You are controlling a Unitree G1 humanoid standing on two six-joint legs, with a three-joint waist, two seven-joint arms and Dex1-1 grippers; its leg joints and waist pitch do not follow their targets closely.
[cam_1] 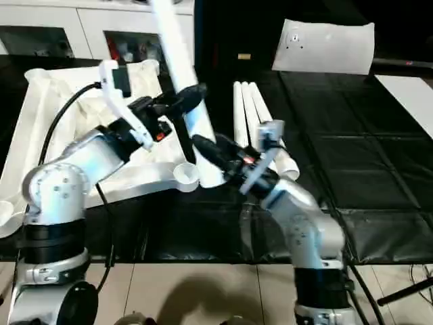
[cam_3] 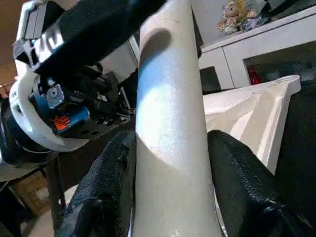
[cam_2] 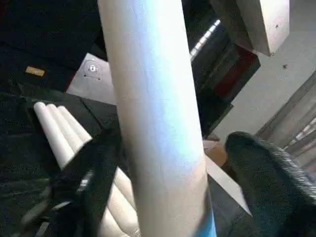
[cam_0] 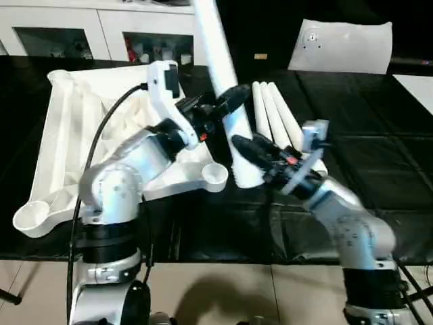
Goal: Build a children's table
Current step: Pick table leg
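forearms of silver rise from the near edge, one on each side. the right gripper [cam_0: 252,157] has its two black fingers [cam_3: 106,182] clamped on the lower part of a white tube leg [cam_0: 220,74], one pad on each side of the tube. this leg stands tilted, its bottom end just beside a round corner socket [cam_0: 215,175] of the tabletop [cam_0: 74,128], its top running out past the upper edge of the head view. a little higher on the same leg sits the left gripper [cam_0: 226,101]; its fingers [cam_2: 269,163] stand apart on either side of the tube, and whether they press on it cannot be told. the tabletop lies ribbed side up on the black table [cam_0: 379,169], on the robot's left. three more tube legs [cam_0: 274,112] lie side by side just behind the right gripper. farther back a flat white board [cam_0: 342,46] leans up, and a white cabinet [cam_0: 88,30] with glass doors stands behind the tabletop.
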